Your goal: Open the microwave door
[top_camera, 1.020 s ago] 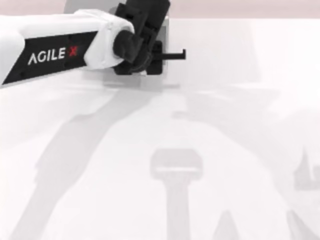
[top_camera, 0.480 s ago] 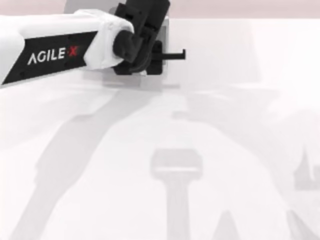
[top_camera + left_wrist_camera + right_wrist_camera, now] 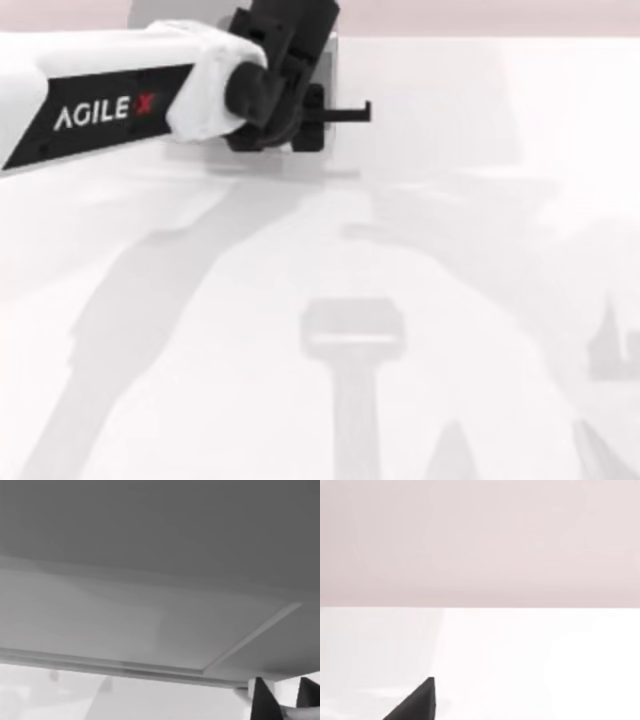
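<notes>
One arm is at work: the left end effector point(image 3: 345, 110) sits at the far edge of the counter point(image 3: 420, 300), left of centre in the top view, its dark fingers point(image 3: 350, 108) pointing toward the counter's far edge. Whether those fingers are parted or closed on anything cannot be told; in the left wrist view only two dark tips point(image 3: 265, 702) show at the picture's edge. Behind it the black wrist and white forearm lettered AGILE X run off toward the left edge. Under the wrist lies the microwave point(image 3: 330, 70), mostly hidden, a grey box at the far left-centre of the counter. The left wrist view is filled by a flat grey panel with a raised frame line, seemingly the microwave door point(image 3: 150, 625), its long side running across the picture; how far it is swung cannot be told. The right arm is out of the top view; its wrist view shows one dark tip point(image 3: 417, 702) over bare counter.
</notes>
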You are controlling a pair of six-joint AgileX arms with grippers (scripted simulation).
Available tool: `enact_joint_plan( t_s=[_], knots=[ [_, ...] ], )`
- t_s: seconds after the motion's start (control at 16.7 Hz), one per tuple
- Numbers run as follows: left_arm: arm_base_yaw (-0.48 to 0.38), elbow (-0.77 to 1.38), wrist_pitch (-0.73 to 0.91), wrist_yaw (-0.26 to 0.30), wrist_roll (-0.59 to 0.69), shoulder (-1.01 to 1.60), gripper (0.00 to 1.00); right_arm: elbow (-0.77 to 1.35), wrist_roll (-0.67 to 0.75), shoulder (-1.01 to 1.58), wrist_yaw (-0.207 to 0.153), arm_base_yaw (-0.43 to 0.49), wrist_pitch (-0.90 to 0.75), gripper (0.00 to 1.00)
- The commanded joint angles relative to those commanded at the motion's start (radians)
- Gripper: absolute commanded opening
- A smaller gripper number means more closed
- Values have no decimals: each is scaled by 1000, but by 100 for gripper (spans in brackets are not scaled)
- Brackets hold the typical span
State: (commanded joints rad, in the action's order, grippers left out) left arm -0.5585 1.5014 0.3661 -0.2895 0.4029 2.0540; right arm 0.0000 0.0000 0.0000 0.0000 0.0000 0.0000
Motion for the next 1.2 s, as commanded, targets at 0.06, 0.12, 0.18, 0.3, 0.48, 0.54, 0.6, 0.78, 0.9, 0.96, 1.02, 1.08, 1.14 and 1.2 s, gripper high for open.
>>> enact_joint_plan(
  t_s=[0.06,0.12,0.18,0.3,0.48,0.54,0.6,0.78,0.9,0.96,1.02,1.08,1.14,1.2],
  knots=[
    [3,-11,-6,5,-9,-8,0,0,0,0,0,0,0,100],
    [6,-21,-17,12,-20,-21,0,0,0,0,0,0,0,100],
    [10,-32,-28,19,-31,-33,0,0,0,0,0,0,0,100],
    [15,-55,-39,31,-50,-45,0,0,0,0,0,0,0,100],
    [16,-62,-39,33,-54,-45,0,0,0,0,0,0,0,100],
    [16,-62,-39,33,-54,-45,0,0,0,0,0,0,0,100],
    [16,-62,-39,33,-54,-45,0,0,0,0,0,0,0,100],
    [16,-62,-39,33,-54,-45,0,0,0,0,0,0,0,100],
    [16,-62,-39,33,-54,-45,0,0,0,0,0,0,0,100],
    [16,-62,-39,33,-54,-45,0,0,0,0,0,0,0,100],
    [16,-62,-39,33,-54,-45,0,0,0,0,0,0,0,100],
    [16,-62,-39,33,-54,-45,0,0,0,0,0,0,0,100],
    [16,-62,-39,33,-54,-45,0,0,0,0,0,0,0,100],
    [16,-62,-39,33,-54,-45,0,0,0,0,0,0,0,100]
  ],
)
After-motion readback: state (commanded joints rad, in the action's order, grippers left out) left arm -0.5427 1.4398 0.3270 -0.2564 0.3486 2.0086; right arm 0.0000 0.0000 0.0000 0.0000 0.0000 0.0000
